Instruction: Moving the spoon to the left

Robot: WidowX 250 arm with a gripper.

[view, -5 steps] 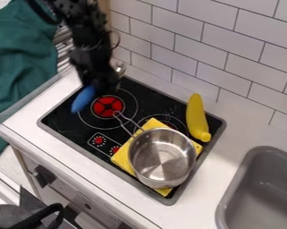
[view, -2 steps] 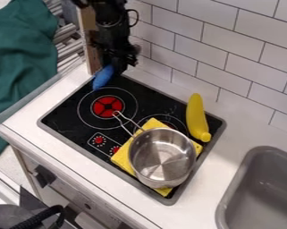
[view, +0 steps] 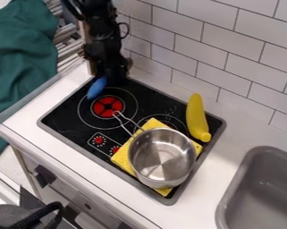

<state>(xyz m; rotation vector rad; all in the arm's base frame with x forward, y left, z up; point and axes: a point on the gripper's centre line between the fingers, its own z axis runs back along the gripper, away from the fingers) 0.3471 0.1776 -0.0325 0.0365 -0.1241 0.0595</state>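
Note:
My gripper (view: 109,77) hangs over the back left corner of the stove, shut on the blue spoon (view: 96,88). The spoon's blue end points down and to the left, just above the red burner at the left. Its other end is hidden by the dark gripper.
A steel pot (view: 162,156) sits on a yellow cloth (view: 123,157) on the stove's right part, its handle pointing to the burner. Behind it lies a yellow banana-like toy (view: 196,117). The sink (view: 235,197) is at right, the tiled wall behind.
Compared with a second ago, the gripper and spoon are farther back and right. Since the later earlier frame, they have come slightly down and left. Pot, cloth and yellow toy have stayed put.

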